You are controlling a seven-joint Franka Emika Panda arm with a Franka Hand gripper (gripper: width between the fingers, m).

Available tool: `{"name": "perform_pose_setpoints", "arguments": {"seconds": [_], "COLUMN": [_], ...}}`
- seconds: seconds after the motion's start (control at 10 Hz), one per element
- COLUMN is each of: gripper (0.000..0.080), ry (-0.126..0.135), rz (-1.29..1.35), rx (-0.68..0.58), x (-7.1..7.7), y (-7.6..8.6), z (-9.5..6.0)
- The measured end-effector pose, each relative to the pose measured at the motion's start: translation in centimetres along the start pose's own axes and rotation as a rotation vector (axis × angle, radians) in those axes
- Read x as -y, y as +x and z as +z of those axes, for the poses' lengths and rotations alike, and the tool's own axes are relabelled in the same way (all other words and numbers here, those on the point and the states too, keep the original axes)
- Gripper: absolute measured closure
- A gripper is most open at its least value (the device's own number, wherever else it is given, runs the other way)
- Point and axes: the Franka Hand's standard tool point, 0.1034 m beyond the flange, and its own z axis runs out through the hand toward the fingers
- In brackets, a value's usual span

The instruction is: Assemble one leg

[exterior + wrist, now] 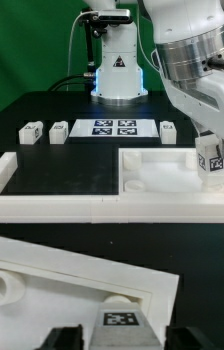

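Partly cropped at frame edge, end effector opening around the leg, small white block, black-and-white square tag, over white tray corner.

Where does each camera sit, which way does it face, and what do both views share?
Exterior view: off the arm, facing the robot's base across the marker board; the arm shows at the exterior view's right.
Wrist view: on the wrist, looking down at the tray; the hand and its fingers show.
Shared: the leg between the fingers, the tray.
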Motion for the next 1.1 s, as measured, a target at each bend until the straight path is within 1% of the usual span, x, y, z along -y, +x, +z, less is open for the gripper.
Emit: {"name": "perform_pose_setpoints", "arguments": {"seconds": [0.1,0.2,0.3,0.5,0.6,0.7,0.8,0.9,1.0,1.1], "gripper": [0.0189,0.0189,0.0162,0.0152,0.0152,0.0151,0.0151,0.0151,0.0151,0.0151], "ry": [-0.004,-0.010,-0.016,-0.017,-0.018,-0.015,-0.001,-0.004,0.004,0.012], "rz": [-0.082,-0.231,-0.379,-0.542,-0.670,-0.815,-1.011,-1.169,-1.210,-1.158], "rx": [-0.003,-0.003,-0.008,-0.007,-0.006,-0.027,-0.100,-0.131,-0.145,-0.140], "x": [-0.1,-0.3,-0.3,-0.3,-0.3,0.0,1.0,1.4,1.6,1.6], "y": [0.0,-0.1,-0.3,-0.2,-0.1,0.1,0.4,0.6,0.6,0.5], "z": [0.1,0.3,0.3,0.3,0.3,0.2,-0.1,-0.1,-0.2,-0.1]}}
